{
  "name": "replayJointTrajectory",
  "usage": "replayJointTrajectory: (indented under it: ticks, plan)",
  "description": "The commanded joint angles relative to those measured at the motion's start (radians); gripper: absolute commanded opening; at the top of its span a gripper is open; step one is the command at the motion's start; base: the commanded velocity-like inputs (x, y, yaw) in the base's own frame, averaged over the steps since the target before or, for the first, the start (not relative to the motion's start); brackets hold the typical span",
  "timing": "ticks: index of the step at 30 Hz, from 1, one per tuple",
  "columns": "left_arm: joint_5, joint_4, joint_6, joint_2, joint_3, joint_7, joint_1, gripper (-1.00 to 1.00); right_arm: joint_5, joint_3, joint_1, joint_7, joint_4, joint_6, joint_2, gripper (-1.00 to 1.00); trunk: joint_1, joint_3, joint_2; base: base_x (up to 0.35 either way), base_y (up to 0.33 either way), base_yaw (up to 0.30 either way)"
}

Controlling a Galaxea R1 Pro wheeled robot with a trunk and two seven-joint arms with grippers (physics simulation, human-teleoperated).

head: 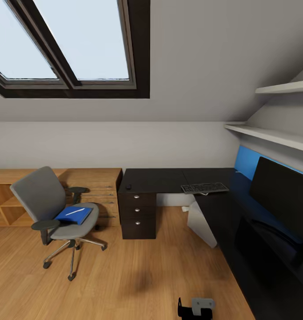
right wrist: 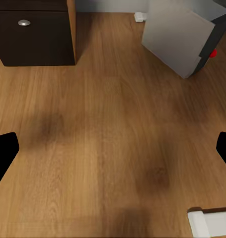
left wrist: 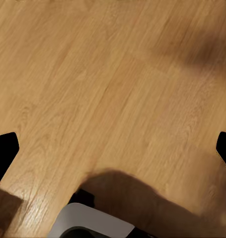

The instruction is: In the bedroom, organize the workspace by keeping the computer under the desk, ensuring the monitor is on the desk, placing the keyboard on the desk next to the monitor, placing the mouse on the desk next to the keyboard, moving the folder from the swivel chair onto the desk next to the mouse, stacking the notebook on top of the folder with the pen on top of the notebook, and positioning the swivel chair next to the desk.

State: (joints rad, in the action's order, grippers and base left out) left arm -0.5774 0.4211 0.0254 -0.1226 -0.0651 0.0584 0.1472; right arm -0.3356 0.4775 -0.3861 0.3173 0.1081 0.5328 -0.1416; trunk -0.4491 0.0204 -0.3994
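Note:
The grey swivel chair (head: 49, 206) stands on the floor left of the black desk (head: 165, 179). On its seat lies the blue folder (head: 73, 215) with the white pen (head: 75, 211) on top. The notebook is out of view. On the desk I see the keyboard (head: 205, 188), the small mouse (head: 128, 186) and, at the right, the monitor (head: 280, 195). Under the desk stands the computer (head: 200, 222), also seen as the computer (right wrist: 180, 34) in the right wrist view. My left gripper (left wrist: 113, 148) and right gripper (right wrist: 113, 151) hang open over bare floor, holding nothing.
A light wooden drawer cabinet (head: 96, 189) stands behind the chair. The desk's drawers (head: 137, 209) have silver knobs, one drawer (right wrist: 33, 32) facing the right wrist. Wall shelves (head: 276, 133) hang above the monitor. Wooden floor (head: 138, 275) lies open between chair and desk.

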Motion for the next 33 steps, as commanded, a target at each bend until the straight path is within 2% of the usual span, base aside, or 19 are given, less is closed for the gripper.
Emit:
replayJointTrajectory:
  ticks: [1, 11, 18, 28, 33]
  plan:
    - [-0.007, 0.000, 0.003, -0.001, -0.007, 0.006, 0.000, 1.00, -0.007, 0.009, 0.000, 0.005, -0.001, 0.002, 0.000, 1.00, -0.001, 0.000, -0.001, 0.333, 0.000, 0.000]
    - [-0.007, 0.000, 0.005, -0.002, -0.007, 0.006, 0.000, 1.00, -0.008, 0.009, 0.000, 0.005, -0.001, 0.003, -0.001, 1.00, -0.001, 0.000, -0.001, 0.333, 0.000, 0.000]
    - [-0.008, -0.001, 0.043, -0.002, -0.007, 0.005, 0.000, 1.00, -0.007, 0.009, 0.000, 0.005, -0.001, 0.003, -0.001, 1.00, -0.001, 0.000, -0.001, 0.338, 0.000, 0.000]
    - [-0.009, -0.001, 0.049, -0.003, -0.007, 0.004, 0.000, 1.00, -0.004, 0.013, 0.000, 0.004, 0.000, 0.002, -0.002, 1.00, -0.001, 0.000, -0.001, 0.339, 0.000, 0.000]
    - [-0.007, -0.001, 0.049, -0.004, -0.007, 0.004, 0.000, 1.00, 0.024, 0.027, 0.000, 0.003, 0.008, 0.004, -0.006, 1.00, -0.001, 0.000, -0.001, 0.339, 0.000, 0.000]
